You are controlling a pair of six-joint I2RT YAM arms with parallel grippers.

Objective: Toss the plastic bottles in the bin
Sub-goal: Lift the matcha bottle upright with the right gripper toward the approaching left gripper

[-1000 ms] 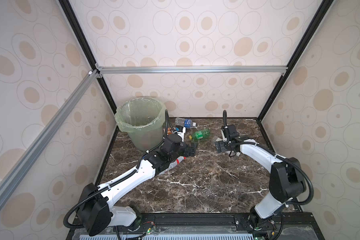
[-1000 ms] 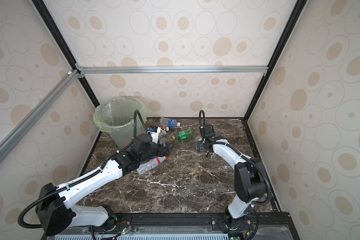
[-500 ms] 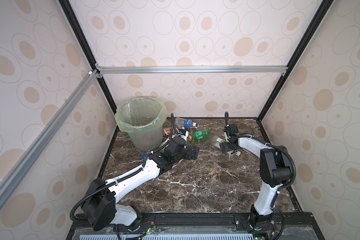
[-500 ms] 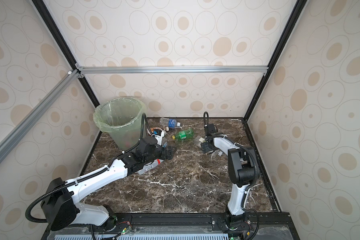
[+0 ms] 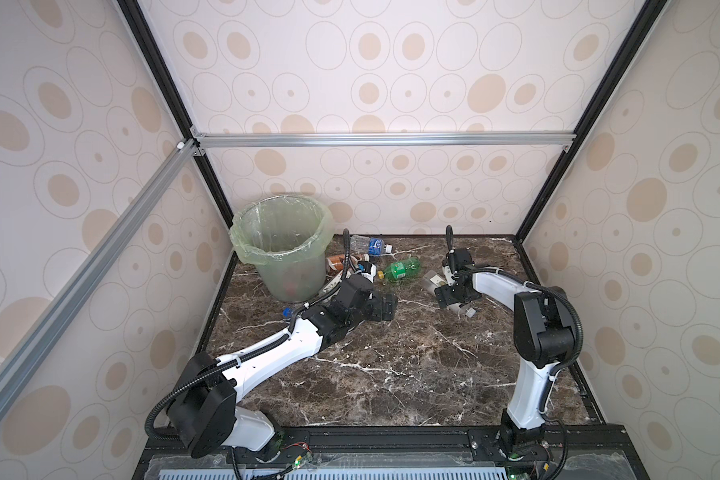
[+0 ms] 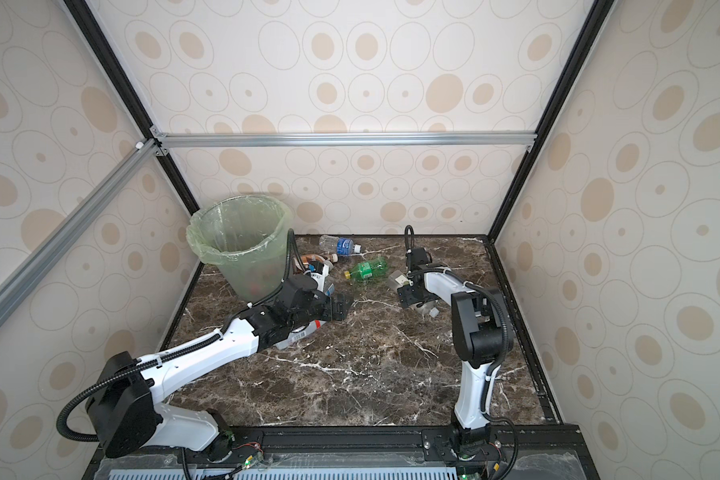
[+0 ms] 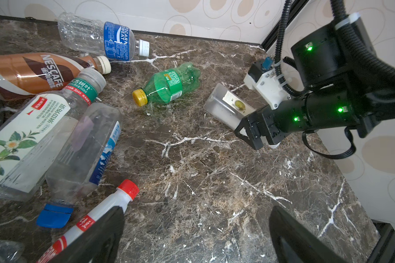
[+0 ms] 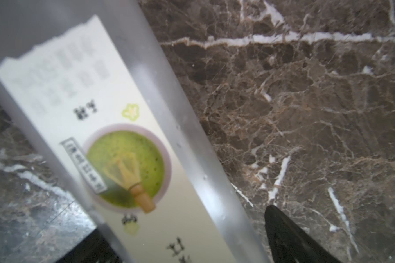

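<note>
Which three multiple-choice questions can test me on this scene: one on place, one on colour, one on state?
1. Where does the bin stand? A. far left corner B. far right corner C. front middle
2. What colour is the cap of the green bottle? A. red B. yellow C. blue
3. How is the left gripper? A. open, empty B. shut on a bottle C. shut on the bin
Answers: 1 A, both top views show that corner; 2 B, the left wrist view shows yellow; 3 A, its fingers stand wide apart, gripping nothing.
</note>
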